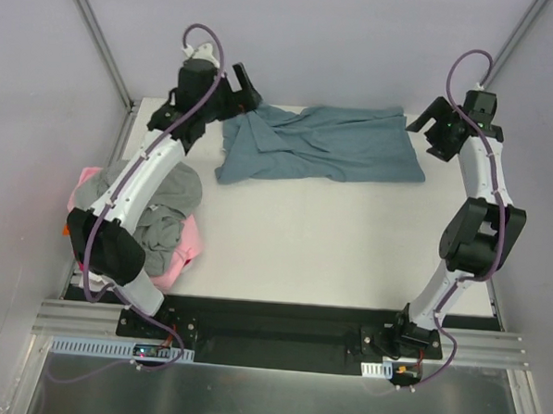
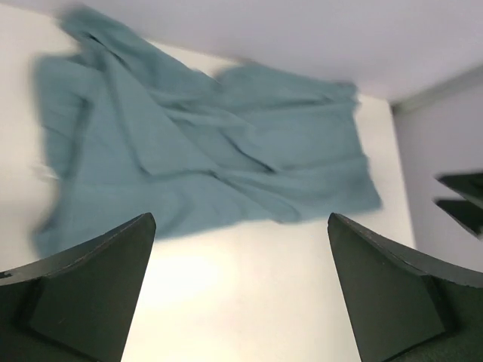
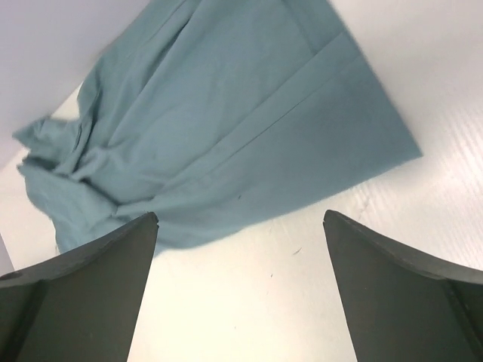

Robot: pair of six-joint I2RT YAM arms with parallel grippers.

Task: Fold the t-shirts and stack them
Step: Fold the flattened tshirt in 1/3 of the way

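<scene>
A teal t-shirt (image 1: pixel 317 144) lies crumpled and spread across the far part of the white table (image 1: pixel 330 238); it shows in the left wrist view (image 2: pixel 204 143) and the right wrist view (image 3: pixel 226 128). A pile of grey (image 1: pixel 165 206) and pink (image 1: pixel 183 258) shirts sits at the table's left edge. My left gripper (image 1: pixel 243 85) is open and empty, raised by the teal shirt's far left corner (image 2: pixel 241 226). My right gripper (image 1: pixel 427 122) is open and empty, raised by the shirt's far right corner (image 3: pixel 240 226).
Grey enclosure walls with metal posts (image 1: pixel 100 40) ring the table. A black base plate (image 1: pixel 279 328) runs along the near edge. My right gripper's dark fingers (image 2: pixel 460 197) show at the right edge of the left wrist view.
</scene>
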